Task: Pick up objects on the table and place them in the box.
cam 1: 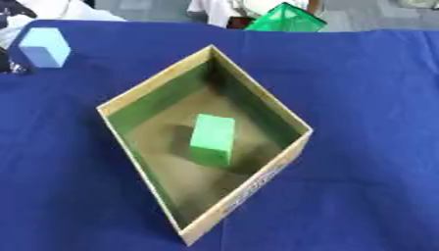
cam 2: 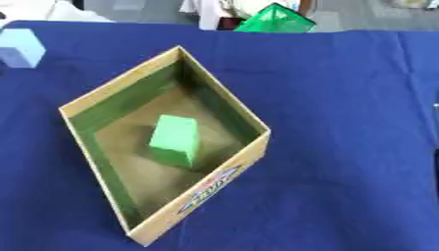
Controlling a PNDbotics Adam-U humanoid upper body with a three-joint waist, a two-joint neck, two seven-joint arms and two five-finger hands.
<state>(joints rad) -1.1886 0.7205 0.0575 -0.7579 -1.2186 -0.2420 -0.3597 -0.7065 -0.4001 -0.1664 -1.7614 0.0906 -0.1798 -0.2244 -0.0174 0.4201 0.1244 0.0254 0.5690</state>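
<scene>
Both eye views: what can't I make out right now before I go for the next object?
- Right hand: in neither view.
- Light blue block: cut by the left edge in the right eye view.
- Green object at the far table edge: the top edge cuts it; shape unclear.
- Printing on the box: blurred, unreadable.
- Green block in the box: its underside is hidden.

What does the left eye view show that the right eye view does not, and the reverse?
Only the left eye view shows the whole light blue block at the table's far left. Only the right eye view shows the coloured print on the box's near outer wall clearly. Both show the cardboard box, the green block inside it, the blue tablecloth, and no right robot hand.
</scene>
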